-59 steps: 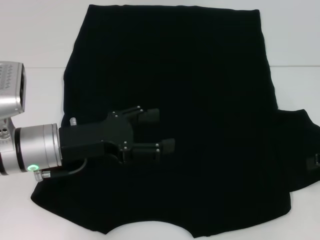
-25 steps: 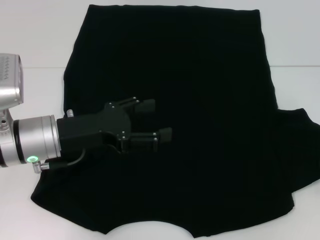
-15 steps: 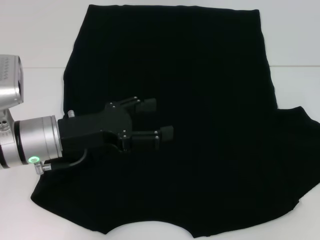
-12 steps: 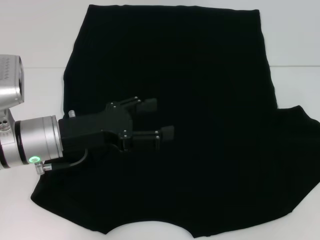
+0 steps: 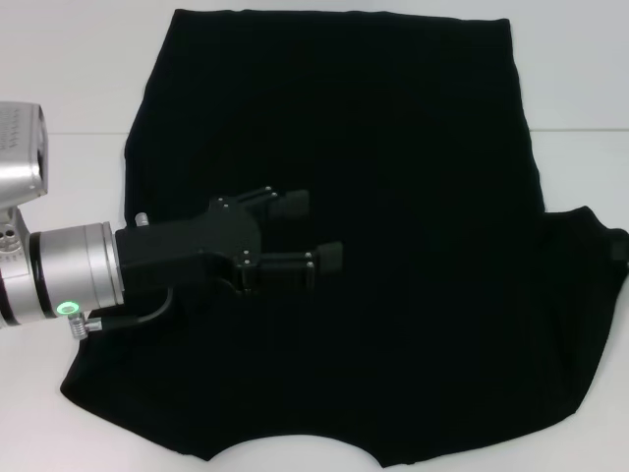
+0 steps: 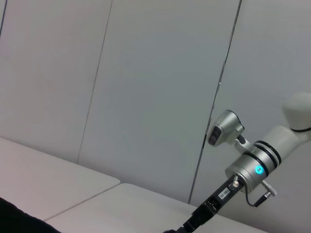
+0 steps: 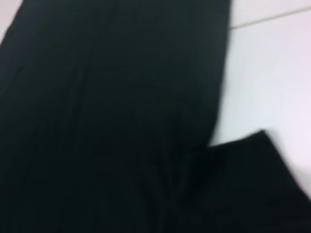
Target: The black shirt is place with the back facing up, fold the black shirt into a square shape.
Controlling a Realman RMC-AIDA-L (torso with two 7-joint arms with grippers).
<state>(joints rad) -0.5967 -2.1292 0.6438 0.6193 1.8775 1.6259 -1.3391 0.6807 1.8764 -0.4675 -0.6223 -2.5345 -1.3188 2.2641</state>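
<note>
The black shirt [image 5: 373, 246] lies spread flat on the white tabletop [image 5: 69, 79] and fills most of the head view, its straight hem along the top of the frame and its curved neckline at the bottom centre. The left sleeve looks already turned in, giving a nearly straight left border, while the right sleeve juts toward the right edge at mid height.

The left claw [image 5: 310, 231] reaches in from the left of the frame at mid height and is over the shirt's left-centre area, its two fingers spread moderately wide with nothing between them. Whether it touches the cloth cannot be told.

Bare tabletop shows in the upper left, the lower left corner and the upper right; the shirt ends just inside the frame at the bottom.

The right claw [image 5: 619, 246] is at the right edge by the sleeve; it is shut. The right wrist view shows the shirt's side edge and the sleeve on the tabletop.

Against the frame half a second ago, the right sleeve's tip has lifted slightly and the left claw has barely shifted.
</note>
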